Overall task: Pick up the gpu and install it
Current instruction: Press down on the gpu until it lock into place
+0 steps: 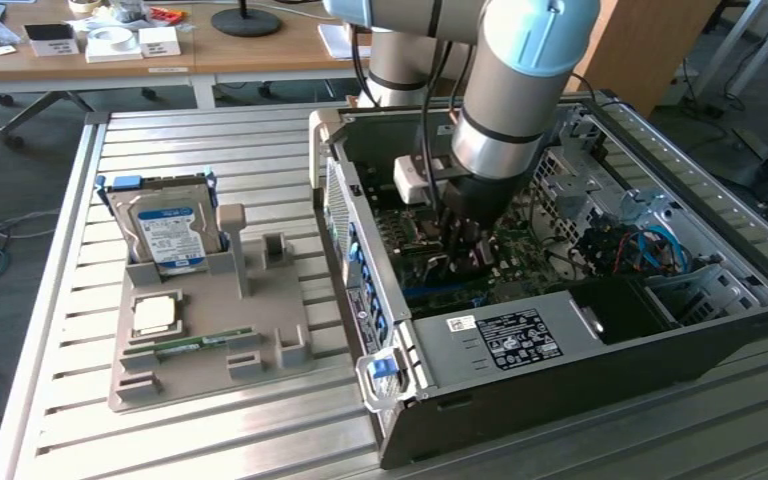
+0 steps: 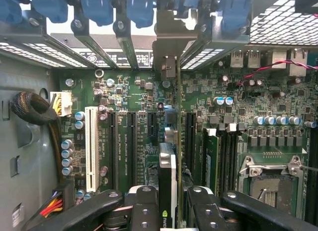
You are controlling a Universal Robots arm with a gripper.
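Observation:
My gripper (image 2: 171, 198) reaches down into the open computer case (image 1: 704, 345), and in the exterior view the gripper (image 1: 471, 255) hangs low over the motherboard (image 2: 134, 92). The gpu (image 2: 168, 166) stands edge-on between my two black fingers (image 2: 144, 206), which are shut on it. Its silvery bracket (image 2: 166, 47) runs up to the case's rear slot openings, between the neighbouring slot covers. The card's lower edge sits in line with the dark expansion slots; I cannot tell whether it is seated in one.
A white slot (image 2: 91, 146), memory slots (image 2: 223, 156) and the processor socket (image 2: 271, 176) flank the card. Blue latches (image 2: 99, 5) line the rear. Outside the case, a grey holder (image 1: 204, 370) carries a hard drive (image 1: 171, 235), a processor chip (image 1: 155, 315) and a memory stick (image 1: 204, 345).

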